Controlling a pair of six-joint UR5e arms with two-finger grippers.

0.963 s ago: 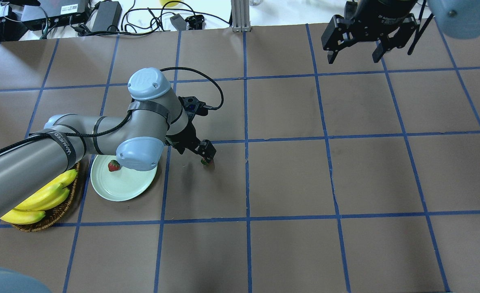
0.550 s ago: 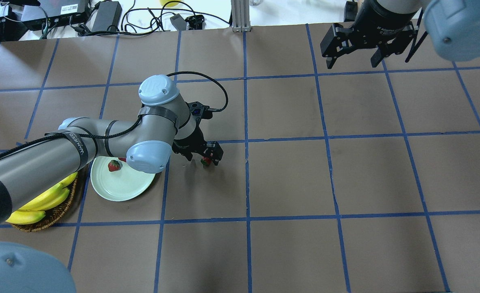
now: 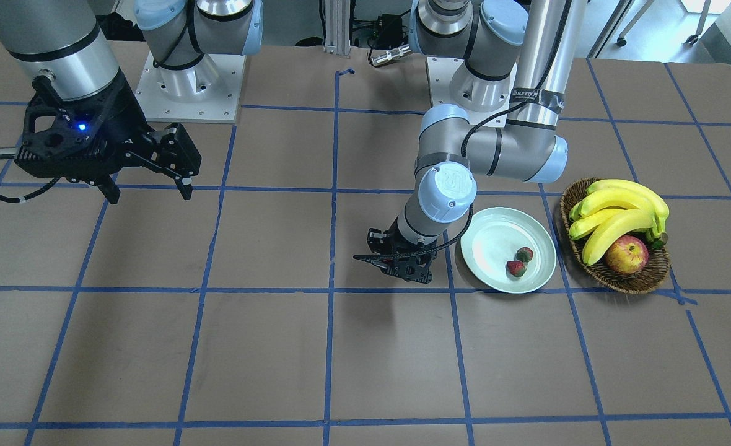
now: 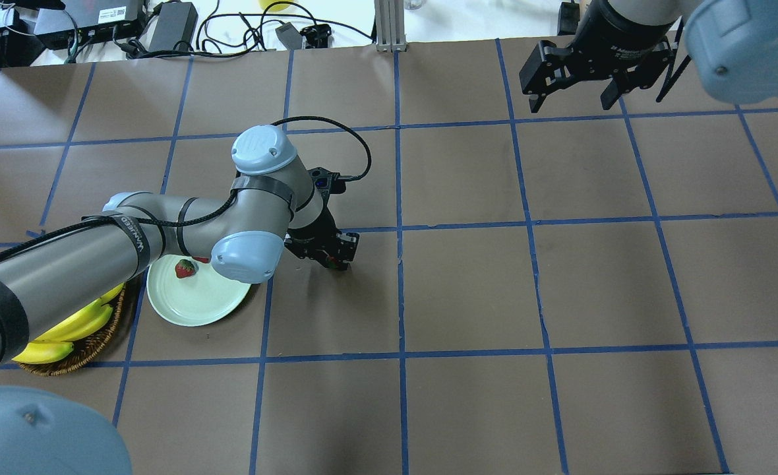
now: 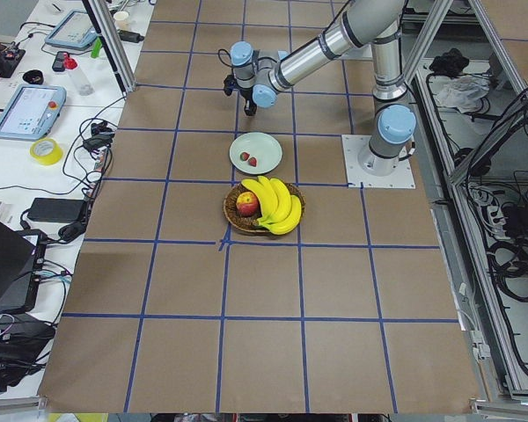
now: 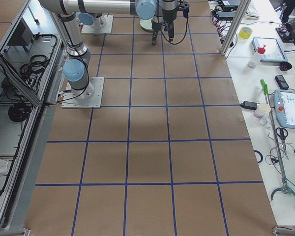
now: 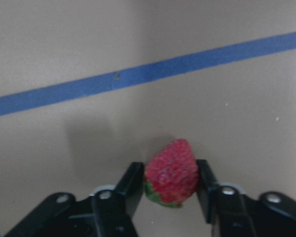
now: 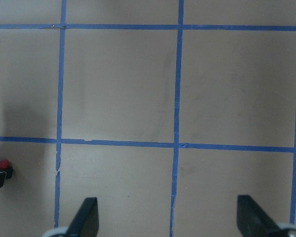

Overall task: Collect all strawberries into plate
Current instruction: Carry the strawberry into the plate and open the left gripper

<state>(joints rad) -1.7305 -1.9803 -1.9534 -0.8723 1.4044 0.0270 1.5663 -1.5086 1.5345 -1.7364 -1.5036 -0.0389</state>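
Left arm bent low, left gripper (image 4: 336,258) pinching a strawberry (image 7: 171,174) at the brown, blue-taped table (image 4: 468,290) – near the plate (image 4: 198,307), two strawberries (image 3: 515,268) inside. Right gripper (image 4: 573,97) hovers – fingers wide.

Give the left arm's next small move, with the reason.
Probably lift straight up: the left gripper looks closed on the last strawberry, seemingly resting on the table, while two strawberries already lie in the plate.

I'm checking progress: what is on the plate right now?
Two strawberries lie on the plate, close together. In the overhead view the left arm covers part of it, mostly hiding one. A third strawberry is off the plate, between the left gripper's fingers.
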